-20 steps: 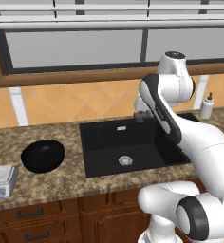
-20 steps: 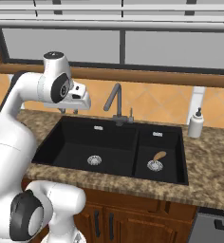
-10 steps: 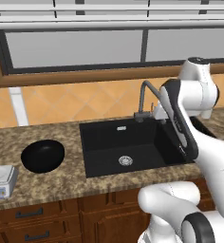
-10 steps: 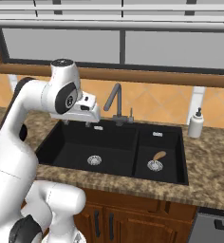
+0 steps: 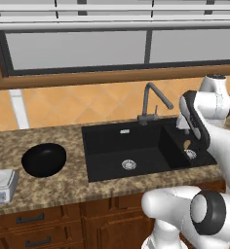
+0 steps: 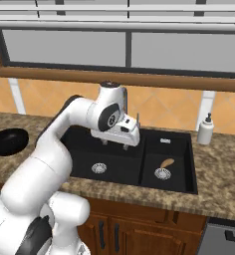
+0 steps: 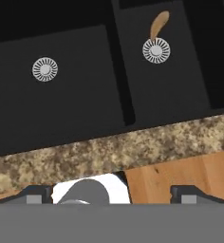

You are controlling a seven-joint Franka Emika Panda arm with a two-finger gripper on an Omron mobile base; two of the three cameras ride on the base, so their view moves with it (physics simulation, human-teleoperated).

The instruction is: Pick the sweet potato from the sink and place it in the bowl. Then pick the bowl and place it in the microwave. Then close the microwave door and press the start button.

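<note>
The sweet potato (image 6: 166, 163), small and tan, lies in the sink's right basin beside its round silver drain (image 7: 156, 50); it also appears in the hand view (image 7: 159, 23) and the left base view (image 5: 187, 144). The matte-black sink (image 5: 112, 146) has two basins and a dark curved faucet (image 5: 151, 99). My gripper (image 7: 111, 193) hangs open and empty above the sink, near the divider between the basins (image 6: 127, 139), well short of the sweet potato. The glossy black bowl (image 5: 44, 159) stands empty on the counter left of the sink. The microwave is out of view.
A small grey-white scale (image 5: 2, 186) sits at the counter's left front. A white soap bottle (image 6: 205, 130) stands right of the sink. Speckled granite counter (image 7: 133, 147) surrounds the basins, with a window above the tiled wall.
The arm has swung to the right across the sink, carrying the hand from over the left basin toward the divider. Sweet potato and bowl have not moved.
</note>
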